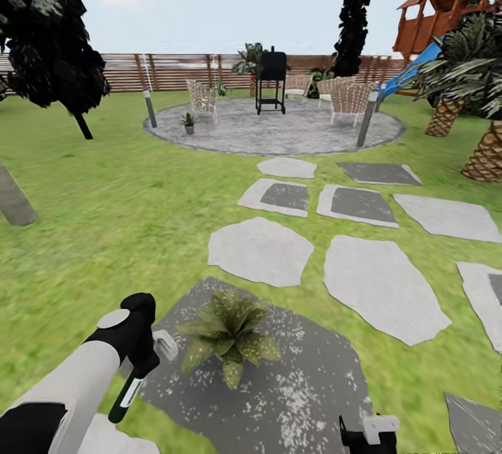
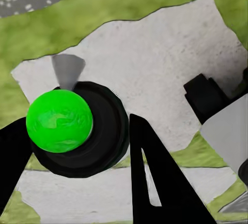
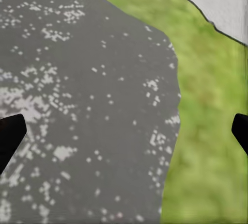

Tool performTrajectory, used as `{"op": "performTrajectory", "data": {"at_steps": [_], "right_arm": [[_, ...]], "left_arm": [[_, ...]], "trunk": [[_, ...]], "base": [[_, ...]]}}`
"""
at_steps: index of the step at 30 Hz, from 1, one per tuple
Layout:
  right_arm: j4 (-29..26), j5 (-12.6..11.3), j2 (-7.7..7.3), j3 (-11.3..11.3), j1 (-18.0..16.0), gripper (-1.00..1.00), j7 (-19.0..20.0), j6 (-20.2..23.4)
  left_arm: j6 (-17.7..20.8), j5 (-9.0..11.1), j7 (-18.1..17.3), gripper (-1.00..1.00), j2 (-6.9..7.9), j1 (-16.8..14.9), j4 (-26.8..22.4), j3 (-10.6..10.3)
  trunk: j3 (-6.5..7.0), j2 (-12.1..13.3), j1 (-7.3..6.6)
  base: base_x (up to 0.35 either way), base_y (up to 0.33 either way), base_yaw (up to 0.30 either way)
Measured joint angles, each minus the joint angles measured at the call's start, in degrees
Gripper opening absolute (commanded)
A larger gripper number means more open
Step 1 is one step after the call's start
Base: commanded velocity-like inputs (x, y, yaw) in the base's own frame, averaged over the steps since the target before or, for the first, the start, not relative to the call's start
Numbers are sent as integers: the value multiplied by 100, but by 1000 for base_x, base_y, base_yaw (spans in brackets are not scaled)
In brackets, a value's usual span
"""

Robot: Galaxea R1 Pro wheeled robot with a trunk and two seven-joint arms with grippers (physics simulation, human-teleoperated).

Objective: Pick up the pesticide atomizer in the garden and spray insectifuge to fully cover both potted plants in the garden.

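Left claw: my left claw sits low at the left of the head view, closed around the spray bottle; the bottle hangs slanted with its dark green body pointing down toward the grass and its pale trigger head turned toward the near plant.
Left wrist view: I see the bottle end-on as a bright green round inside a black ring, with my black fingers on either side of it, above a pale stepping stone.
Near plant: a rosette of broad pointed leaves stands just beside the trigger head, on a dark grey stone speckled with white flecks; its pot is hidden under the leaves.
Far plant: a second small plant in a grey pot stands well apart, on the left edge of the round paved patio.
Patio things: a black grill, wicker chairs and grey post lamps stand on it, with the slatted fence behind.
Right claw: my right claw shows at the bottom edge of the head view; in the right wrist view its two dark fingertips stand far apart at opposite edges, holding nothing, above the speckled stone and grass.
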Motion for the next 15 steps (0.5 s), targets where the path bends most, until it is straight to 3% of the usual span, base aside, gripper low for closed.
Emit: {"op": "performTrajectory", "data": {"at_steps": [6,12,15], "right_arm": [[0,0,0,1,-1,100,-2,-1],[1,0,0,1,-1,100,-2,-1],[2,0,0,1,-1,100,-2,-1]], "left_arm": [[1,13,-2,-100,-32,1,0,-2],[7,19,-14,-100,-88,-59,-46,-22],[9,-11,-291,-100,-85,-96,-73,-32]], "trunk": [[0,0,2],[0,0,2],[0,0,2]], "base": [[99,87,-237],[2,2,-17],[0,0,0]]}}
